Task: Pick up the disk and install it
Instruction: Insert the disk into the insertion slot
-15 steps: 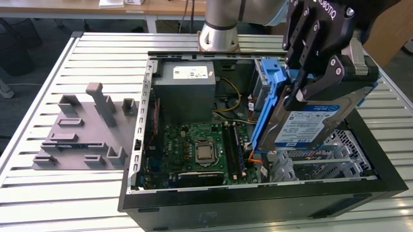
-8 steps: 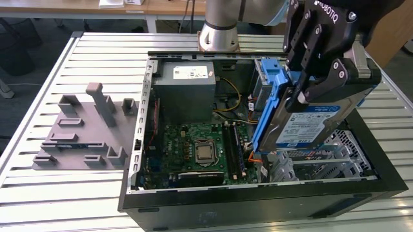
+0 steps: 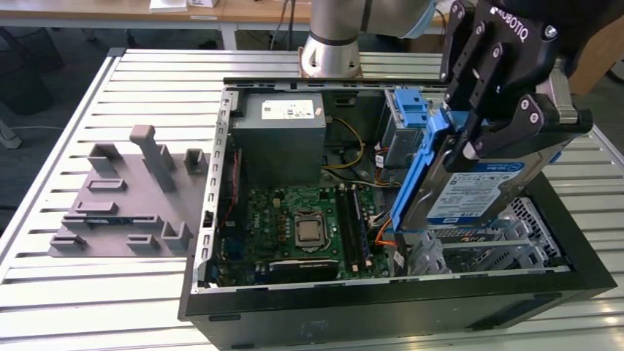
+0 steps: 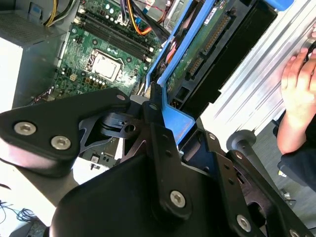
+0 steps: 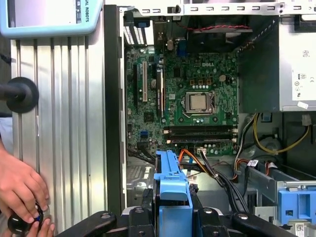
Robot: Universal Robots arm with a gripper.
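You are seeing the disk (image 3: pixel 478 186), a silver hard drive with blue-and-white label and blue bracket, hanging on edge, tilted, over the open computer case (image 3: pixel 390 311).

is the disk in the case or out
Out: the hand grips the disk on edge above the open case, not seated in any bay.

Black claw (image 3: pixel 515 131), linked bars (image 3: pixel 484 69), silver screws (image 4: pixel 177 199), white lettering; silver-grey arm (image 3: pixel 332 40) with blue joint cap (image 3: pixel 421 28).
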